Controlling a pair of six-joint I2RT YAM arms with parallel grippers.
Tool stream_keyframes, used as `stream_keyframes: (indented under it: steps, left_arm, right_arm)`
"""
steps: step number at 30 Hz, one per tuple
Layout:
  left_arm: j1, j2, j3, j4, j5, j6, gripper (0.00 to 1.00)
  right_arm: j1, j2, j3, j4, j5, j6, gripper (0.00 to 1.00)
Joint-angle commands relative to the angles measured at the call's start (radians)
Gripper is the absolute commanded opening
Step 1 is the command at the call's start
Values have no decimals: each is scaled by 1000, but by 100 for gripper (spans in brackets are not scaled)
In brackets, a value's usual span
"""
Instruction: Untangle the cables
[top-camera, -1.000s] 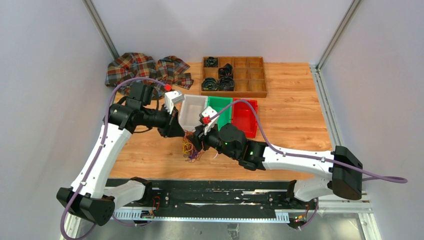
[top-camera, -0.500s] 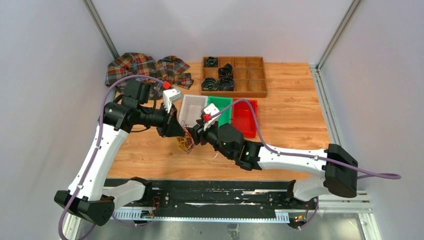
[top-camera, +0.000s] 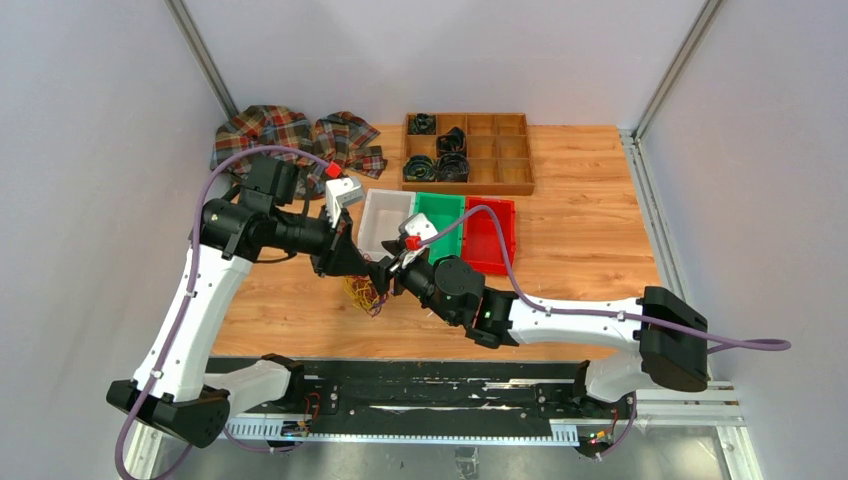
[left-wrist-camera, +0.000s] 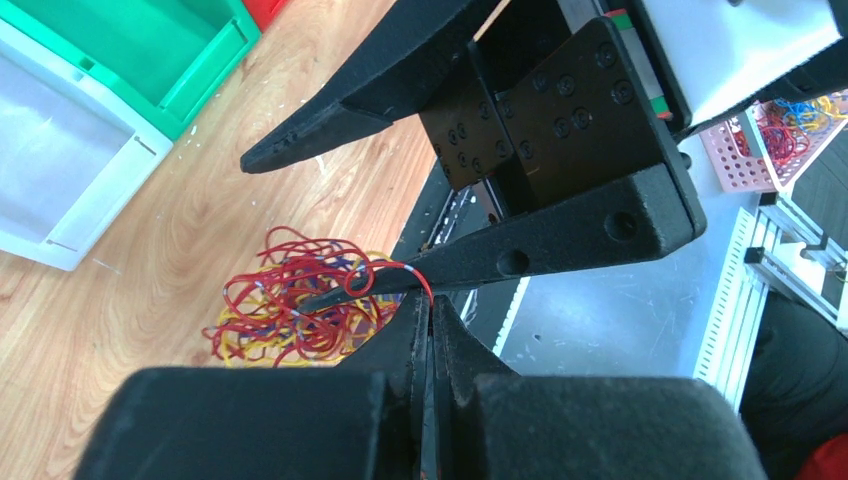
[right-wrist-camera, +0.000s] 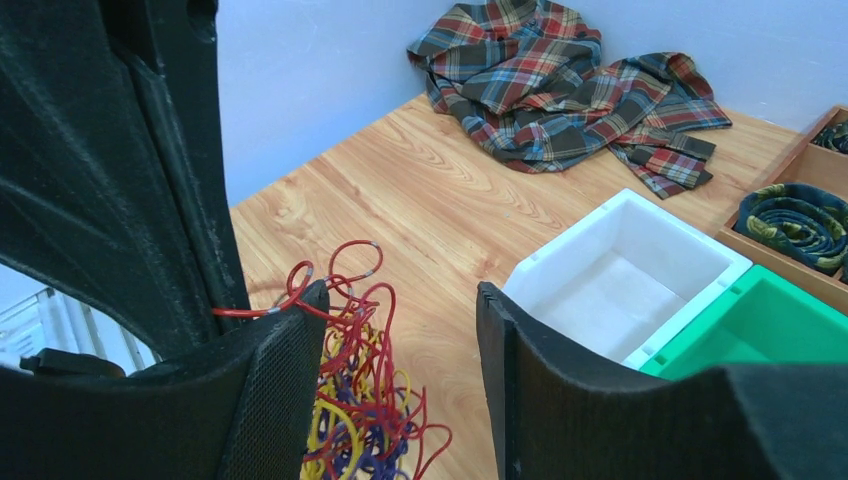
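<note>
The cables are a tangle of thin red, yellow and purple-blue wires, hanging just above the wooden table left of centre. My left gripper is shut on one red cable, which runs from its tips down into the tangle. My right gripper is open. Its left finger reaches into the tangle, and red loops lie over its tip. The rest of the tangle hangs between and below its fingers. The two grippers meet tip to tip.
A white bin, a green bin and a red bin stand side by side just behind the grippers. A wooden compartment tray with black coiled bands sits at the back. A plaid cloth lies at the back left.
The left gripper has risen a little, and the right gripper has moved very slightly to the left. The left gripper stays shut on the red cable.
</note>
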Motion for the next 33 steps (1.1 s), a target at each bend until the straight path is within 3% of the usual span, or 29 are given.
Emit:
stream_keyframes:
  steps: [1,14,33]
  left_arm:
    - [-14,17,75,-36,70,28,3]
    - [-41,36,212,-55,162,-8,2]
    - [-41,129,603,-55,45,-39,0]
  right_arm:
    - [16,0,-7,60,-14,53,58]
    - [-12,53,-87,77,14,174,59]
    - [-28,9,-319,15,133,298,56]
